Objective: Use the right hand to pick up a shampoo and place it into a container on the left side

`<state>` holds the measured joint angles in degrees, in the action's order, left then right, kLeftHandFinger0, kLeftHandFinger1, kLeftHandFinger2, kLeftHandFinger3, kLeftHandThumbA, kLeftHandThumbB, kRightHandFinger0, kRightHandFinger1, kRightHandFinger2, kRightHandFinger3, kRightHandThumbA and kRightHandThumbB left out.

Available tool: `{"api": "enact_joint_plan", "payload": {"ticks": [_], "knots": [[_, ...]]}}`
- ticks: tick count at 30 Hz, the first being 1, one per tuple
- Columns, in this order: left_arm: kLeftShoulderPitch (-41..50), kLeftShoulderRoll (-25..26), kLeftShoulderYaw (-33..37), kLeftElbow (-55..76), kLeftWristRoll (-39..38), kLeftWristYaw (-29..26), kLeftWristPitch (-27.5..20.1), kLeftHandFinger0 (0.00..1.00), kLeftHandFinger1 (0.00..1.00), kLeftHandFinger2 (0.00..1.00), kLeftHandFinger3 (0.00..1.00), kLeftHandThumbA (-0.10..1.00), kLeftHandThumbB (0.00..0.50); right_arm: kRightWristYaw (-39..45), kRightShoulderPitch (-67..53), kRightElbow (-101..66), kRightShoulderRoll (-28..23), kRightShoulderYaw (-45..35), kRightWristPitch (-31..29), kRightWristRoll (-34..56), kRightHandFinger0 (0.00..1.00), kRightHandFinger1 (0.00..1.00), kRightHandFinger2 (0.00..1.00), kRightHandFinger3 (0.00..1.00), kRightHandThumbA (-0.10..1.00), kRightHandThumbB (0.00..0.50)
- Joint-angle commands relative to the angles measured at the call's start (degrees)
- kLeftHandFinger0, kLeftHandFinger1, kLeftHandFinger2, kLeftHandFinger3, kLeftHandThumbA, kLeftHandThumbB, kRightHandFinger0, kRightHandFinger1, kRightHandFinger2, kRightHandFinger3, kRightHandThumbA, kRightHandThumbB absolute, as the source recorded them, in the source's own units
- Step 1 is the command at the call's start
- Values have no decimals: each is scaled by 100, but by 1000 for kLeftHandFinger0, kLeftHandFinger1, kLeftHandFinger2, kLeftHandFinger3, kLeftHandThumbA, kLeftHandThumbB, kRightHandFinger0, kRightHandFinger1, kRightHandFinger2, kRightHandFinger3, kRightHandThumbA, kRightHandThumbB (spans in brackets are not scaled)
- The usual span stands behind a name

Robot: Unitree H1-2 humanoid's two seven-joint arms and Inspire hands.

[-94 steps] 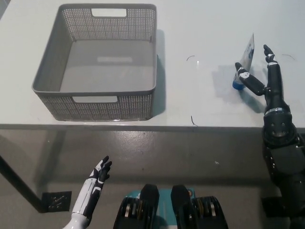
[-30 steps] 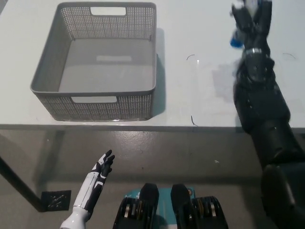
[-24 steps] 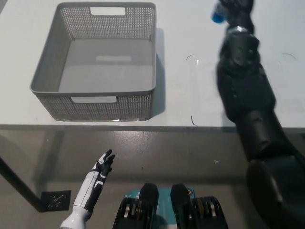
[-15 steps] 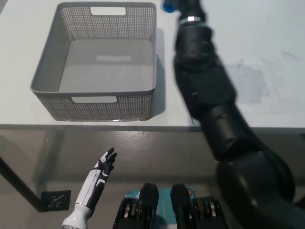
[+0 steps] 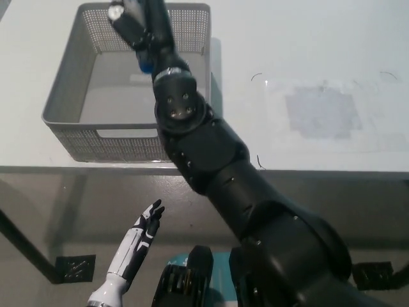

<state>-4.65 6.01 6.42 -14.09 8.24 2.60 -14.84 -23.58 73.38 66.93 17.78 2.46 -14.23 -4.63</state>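
The black right hand [image 5: 142, 29] covers nearly all the shampoo [image 5: 146, 64], leaving its blue cap showing.

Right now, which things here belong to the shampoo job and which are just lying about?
Job: right hand, shut on the shampoo; grey basket beneath it.
Lying about: left hand, open, low beside the table; pale patch.

My black right arm sweeps from the lower right of the frame up to the upper left, filling much of the centre, forearm stretched long and wrist near the top edge. My right hand [image 5: 142, 29] sits at the upper left, its fingers curled closed around something I can only partly see. My white left hand [image 5: 146, 229] rests low at the lower left of the frame, fingers spread apart and pointing up and to the right, holding nothing.
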Motion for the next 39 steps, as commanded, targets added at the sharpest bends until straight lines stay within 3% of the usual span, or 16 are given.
{"api": "enact_joint_plan", "payload": {"ticks": [1, 3, 11, 17, 24, 25, 26, 27, 28, 29, 31, 32, 33, 35, 38, 39], "knots": [[-112, 84, 46, 130, 91, 58, -132, 1000, 1000, 1000, 1000, 1000, 231, -109, 335, 238, 85, 36, -486, -68, 0, 301, 756, 763, -100, 149], [-117, 86, 45, 148, 106, 62, -70, 1000, 1000, 1000, 1000, 1000, 247, -196, 277, 494, 126, 71, -374, -111, 0, 304, 763, 765, -100, 118], [-153, 97, 57, 149, 95, 117, -102, 1000, 1000, 1000, 1000, 1000, 247, -129, -6, 981, 49, 63, -312, -68, 0, 320, 750, 778, -100, 106], [-215, 116, 72, 143, 136, 137, -127, 1000, 1000, 1000, 1000, 1000, 199, -198, -177, 1145, -40, 74, -286, -86, 0, 339, 771, 803, -100, 118], [-243, 135, 78, 163, 69, 193, -56, 1000, 1000, 1000, 1000, 1000, 241, -146, -240, 1130, -77, -8, -428, 14, 0, 297, 733, 733, -100, 155], [-243, 141, 88, 173, 100, 187, -56, 1000, 1000, 1000, 1000, 1000, 234, -117, -247, 1124, -94, -2, -455, 9, 77, 402, 826, 808, -100, 154], [-244, 143, 89, 171, 106, 187, -58, 1000, 1000, 1000, 1000, 1000, 237, -114, -246, 1120, -101, 8, -449, -3, 178, 465, 792, 752, 31, 167], [-245, 146, 90, 167, 108, 189, -60, 1000, 1000, 1000, 1000, 1000, 237, -115, -244, 1113, -110, 21, -434, -19, 192, 465, 729, 666, 67, 171], [-247, 150, 93, 164, 115, 191, -75, 1000, 1000, 1000, 1000, 1000, 224, 81, -260, 1086, -140, 23, -547, 7, 324, 555, 827, 774, 251, 210], [-275, 148, 90, 146, 132, 177, -78, 1000, 1000, 1000, 1000, 1000, 232, 333, -253, 1057, -171, -12, -612, 78, 567, 804, 1000, 1000, 511, 359], [-277, 141, 87, 151, 132, 179, -65, 1000, 1000, 1000, 1000, 1000, 232, 549, -230, 1039, -207, 27, -581, 59, 697, 900, 1000, 1000, 674, 416], [-278, 140, 87, 149, 141, 175, -74, 1000, 1000, 1000, 1000, 1000, 225, 650, -217, 1010, -229, 67, -604, 27, 870, 1000, 1000, 1000, 734, 422], [-276, 137, 87, 157, 147, 174, -63, 1000, 1000, 1000, 1000, 1000, 224, 726, -214, 999, -245, 80, -654, 21, 980, 1000, 1000, 1000, 773, 434], [-279, 131, 76, 151, 117, 184, -70, 1000, 1000, 1000, 1000, 1000, 220, 969, -199, 989, -284, 75, -742, 52, 1000, 1000, 1000, 1000, 886, 488], [-278, 118, 74, 124, 87, 198, -96, 1000, 1000, 1000, 1000, 1000, 218, 1346, -142, 938, -340, 28, -799, 143, 1000, 1000, 1000, 1000, 918, 500], [-267, 110, 76, 134, 53, 225, -75, 1000, 1000, 1000, 1000, 1000, 223, 1389, -75, 861, -378, 79, -724, 86, 1000, 1000, 1000, 1000, 991, 500]]}}
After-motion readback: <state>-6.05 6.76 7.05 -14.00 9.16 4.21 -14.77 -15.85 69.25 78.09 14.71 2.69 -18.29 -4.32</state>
